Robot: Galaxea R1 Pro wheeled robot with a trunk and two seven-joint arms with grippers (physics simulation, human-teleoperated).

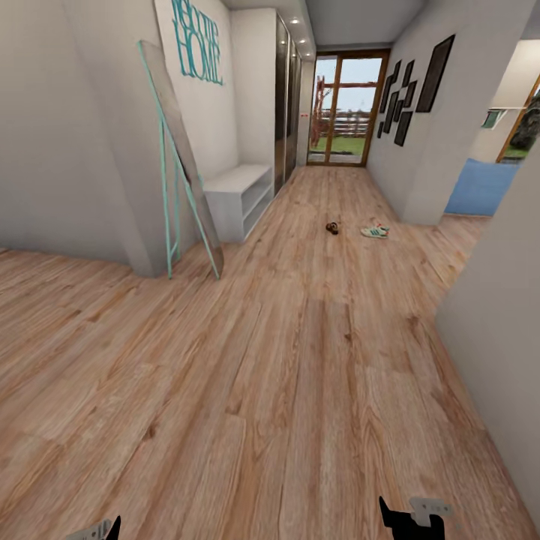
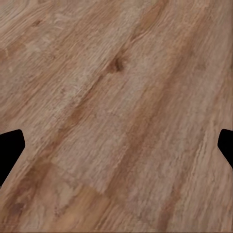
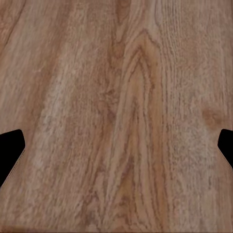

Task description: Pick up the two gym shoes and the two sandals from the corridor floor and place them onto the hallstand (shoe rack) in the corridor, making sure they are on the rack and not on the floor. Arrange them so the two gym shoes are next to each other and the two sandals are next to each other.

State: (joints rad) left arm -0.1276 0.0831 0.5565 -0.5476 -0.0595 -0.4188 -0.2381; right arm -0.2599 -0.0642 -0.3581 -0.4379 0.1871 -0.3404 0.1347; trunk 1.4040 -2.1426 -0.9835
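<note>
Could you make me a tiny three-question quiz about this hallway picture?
1. True or false: the sneakers are already on the shoe rack.
2. What lies just left of the sneakers on the floor? A) sandals B) a ball C) a book
3. Fill in: both grippers are ____ and hold nothing.

Key: 1 false, they lie on the floor; 2 A, sandals; 3 open.

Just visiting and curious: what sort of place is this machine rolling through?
It looks like a home's entrance corridor: wood-plank floor, a low white shoe rack by the left wall, shoes lying on the floor, and a glazed door at the far end.
</note>
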